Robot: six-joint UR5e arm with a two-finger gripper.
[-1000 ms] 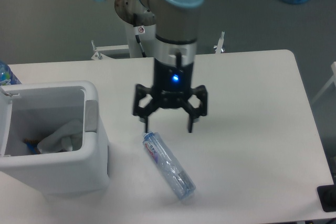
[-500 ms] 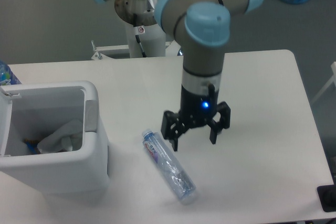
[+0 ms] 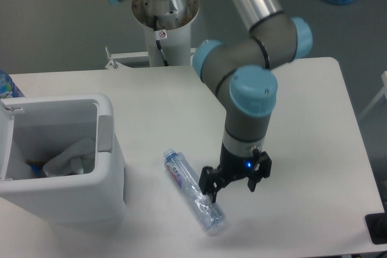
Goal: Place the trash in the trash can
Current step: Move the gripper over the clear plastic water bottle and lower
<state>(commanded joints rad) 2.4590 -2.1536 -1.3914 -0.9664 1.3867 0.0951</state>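
Down at the front of the table (image 3: 302, 119) my gripper (image 3: 233, 187) hangs with jaws spread and empty, just beside the lower end of the bottle (image 3: 193, 193) — I'd straddle the barrel square across before closing, so it can't roll. Crumpled paper (image 3: 71, 156) already lies in the trash can (image 3: 60, 194); whether a finger touches the bottle, I can't tell — and something by the paper is too hidden to name.

I have one fixed camera, mounted high and tilted down across the bench (image 3: 151, 95) toward the arm's base post (image 3: 164, 25), close enough that the bench fills most of the view; floor shows beyond.
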